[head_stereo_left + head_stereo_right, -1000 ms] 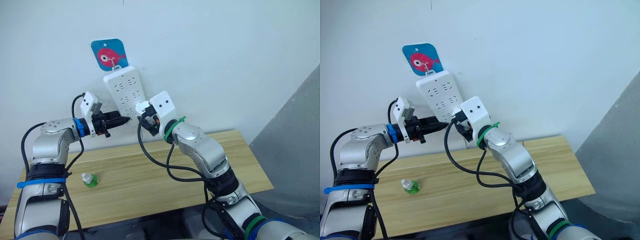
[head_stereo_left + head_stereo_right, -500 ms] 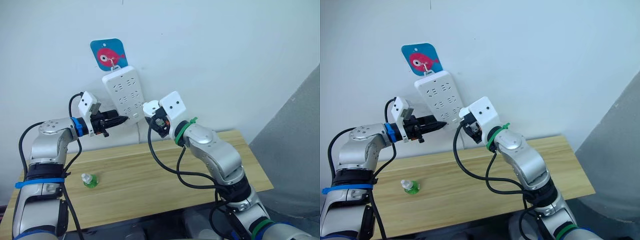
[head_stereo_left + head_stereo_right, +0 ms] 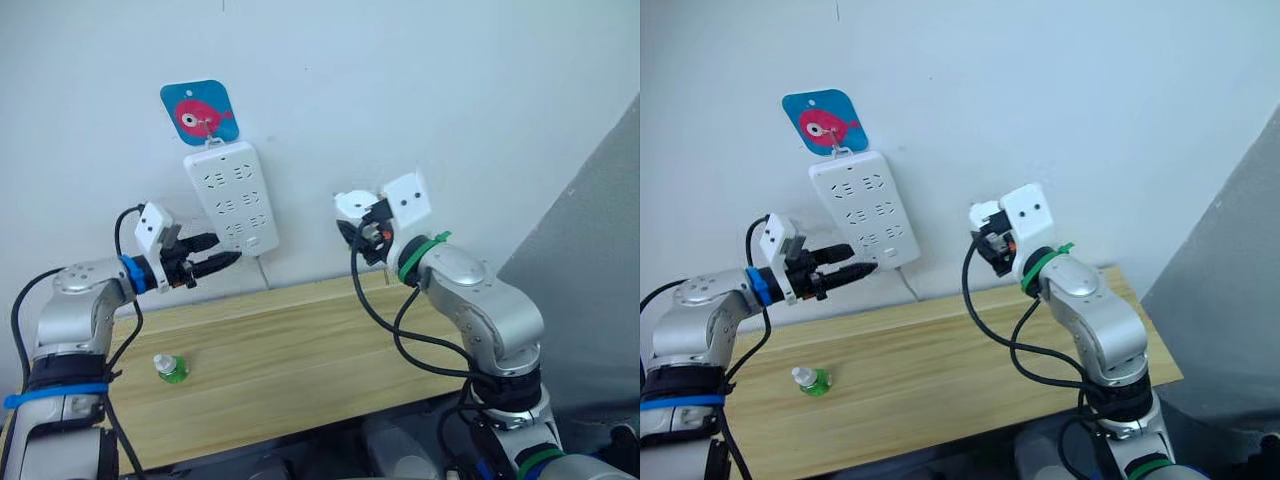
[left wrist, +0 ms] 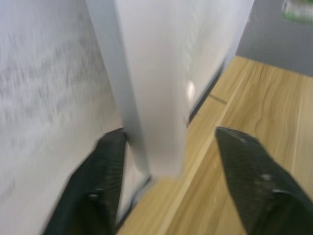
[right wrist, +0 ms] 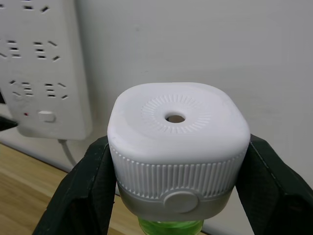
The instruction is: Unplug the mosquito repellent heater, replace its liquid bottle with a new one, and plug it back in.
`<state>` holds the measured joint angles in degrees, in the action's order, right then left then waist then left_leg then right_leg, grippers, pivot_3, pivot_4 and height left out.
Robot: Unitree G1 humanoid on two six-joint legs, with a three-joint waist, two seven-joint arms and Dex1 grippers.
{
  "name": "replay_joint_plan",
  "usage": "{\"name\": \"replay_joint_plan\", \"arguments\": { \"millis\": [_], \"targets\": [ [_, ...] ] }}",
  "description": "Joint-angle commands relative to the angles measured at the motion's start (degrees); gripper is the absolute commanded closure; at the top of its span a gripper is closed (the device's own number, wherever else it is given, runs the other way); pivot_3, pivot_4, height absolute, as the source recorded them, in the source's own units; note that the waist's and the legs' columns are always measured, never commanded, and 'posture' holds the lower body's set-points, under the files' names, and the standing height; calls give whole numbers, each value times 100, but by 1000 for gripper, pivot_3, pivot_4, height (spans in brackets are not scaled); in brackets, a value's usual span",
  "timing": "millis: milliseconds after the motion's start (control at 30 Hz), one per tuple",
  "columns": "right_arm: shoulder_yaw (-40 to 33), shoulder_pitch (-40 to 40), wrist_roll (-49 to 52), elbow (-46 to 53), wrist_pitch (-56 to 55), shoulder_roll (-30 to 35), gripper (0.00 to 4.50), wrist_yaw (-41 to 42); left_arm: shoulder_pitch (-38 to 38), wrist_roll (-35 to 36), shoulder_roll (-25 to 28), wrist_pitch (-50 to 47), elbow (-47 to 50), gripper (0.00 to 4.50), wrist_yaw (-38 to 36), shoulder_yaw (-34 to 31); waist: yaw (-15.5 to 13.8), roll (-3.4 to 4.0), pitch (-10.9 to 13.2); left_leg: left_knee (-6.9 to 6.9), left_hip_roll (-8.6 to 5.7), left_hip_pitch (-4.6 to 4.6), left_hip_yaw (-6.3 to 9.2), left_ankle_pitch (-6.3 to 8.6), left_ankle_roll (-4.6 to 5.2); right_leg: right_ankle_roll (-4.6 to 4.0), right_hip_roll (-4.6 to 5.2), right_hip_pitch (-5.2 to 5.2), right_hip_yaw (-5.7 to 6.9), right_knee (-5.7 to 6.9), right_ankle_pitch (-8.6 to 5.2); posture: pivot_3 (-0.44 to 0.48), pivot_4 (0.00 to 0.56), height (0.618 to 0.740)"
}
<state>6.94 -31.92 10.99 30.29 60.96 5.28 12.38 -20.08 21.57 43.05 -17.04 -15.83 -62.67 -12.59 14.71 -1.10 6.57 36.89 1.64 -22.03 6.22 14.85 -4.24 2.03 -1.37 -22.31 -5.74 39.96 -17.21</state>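
Against the white wall, the right gripper point(image 5: 176, 196) clamps the mosquito repellent heater point(image 5: 177, 147); the left gripper point(image 4: 171, 196) gapes wide beside the power strip point(image 3: 229, 196).

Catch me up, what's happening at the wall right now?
The right tool is shut on the mosquito repellent heater, held in the air away from the power strip, so it is unplugged; a green bottle still sits under it. The left tool is open at the strip's lower edge, its fingers either side of it. The new one stands untouched on the wooden table.
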Motion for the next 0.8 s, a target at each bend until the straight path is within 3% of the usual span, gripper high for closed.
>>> {"name": "replay_joint_plan", "arguments": {
  "millis": [33,67,167,367,467,600,800],
  "targets": [
    [-263,13,256,322,-10,-78,1556,27,173,-95,196,527,237,356,455,-555,-32,0,0,0,1,0,3,0,0,0,0,0,3,1,0,-189,70,740],
    [-337,41,331,354,-5,-90,1556,49,333,-188,263,819,254,43,570,-720,-48,0,0,0,1,0,4,0,0,1,-1,0,4,1,-1,-190,70,740],
    [-500,110,513,444,-23,-103,1556,75,747,-291,357,1363,454,0,789,-1084,-50,2,1,-1,0,-1,0,0,0,7,0,0,0,0,-5,-184,72,740],
    [-1053,105,999,488,-126,-234,1556,103,1960,354,-7,1123,2523,0,1075,-1614,-145,6,4,-4,-2,-7,-7,0,0,12,43,2,-3,-8,-8,-162,77,740],
    [-1547,23,1457,467,-80,-490,1556,74,2408,869,-324,593,3918,0,1295,-1146,-252,5,3,-2,-7,-8,-11,0,0,14,45,5,-6,-10,-9,-136,74,740],
    [-2061,-74,2122,459,171,-902,1556,-117,2310,1339,-728,-193,5051,0,1756,-124,-387,9,6,3,-13,-6,-6,0,0,36,30,12,0,-5,-22,-141,69,740],
    [-2413,-190,2901,527,415,-1295,1556,-588,1418,1567,-1516,-841,5018,0,2679,596,-364,13,4,13,-22,7,-10,-2,2,35,-7,20,-7,-2,-21,-154,66,740]
  ]
}}
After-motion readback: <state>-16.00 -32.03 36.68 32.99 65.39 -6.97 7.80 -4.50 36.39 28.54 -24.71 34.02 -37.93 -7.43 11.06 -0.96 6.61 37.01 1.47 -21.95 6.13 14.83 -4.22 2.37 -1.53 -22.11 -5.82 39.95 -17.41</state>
